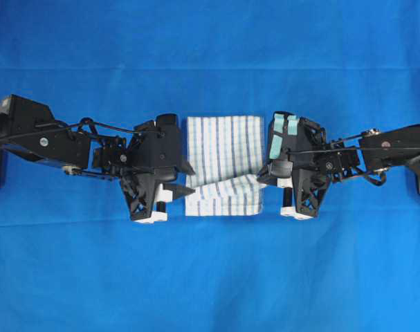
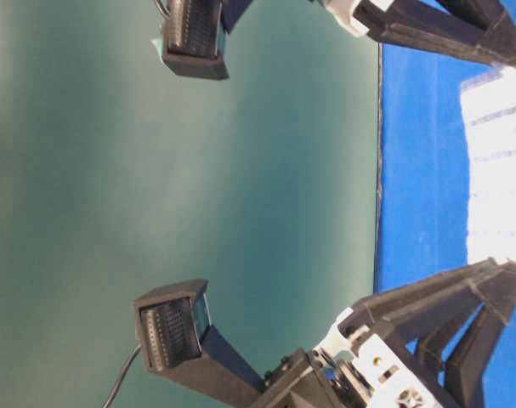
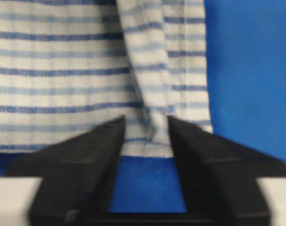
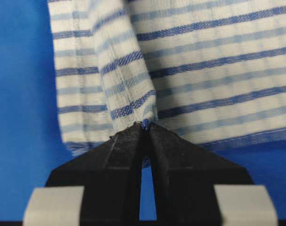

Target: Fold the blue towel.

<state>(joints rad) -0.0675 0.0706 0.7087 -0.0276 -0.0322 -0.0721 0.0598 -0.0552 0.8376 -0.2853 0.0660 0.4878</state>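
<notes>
blue towel (image 1: 222,155): white, blue-striped, partly folded | left gripper (image 3: 145,136): jaws apart, cloth between | right gripper (image 4: 145,129): jaws pinching towel fold

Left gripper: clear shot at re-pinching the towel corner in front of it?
Probably yes. The left gripper stands open with the blue towel corner fold right between its fingers; nothing else intervenes. The right gripper pinches the opposite corner, well clear.
</notes>
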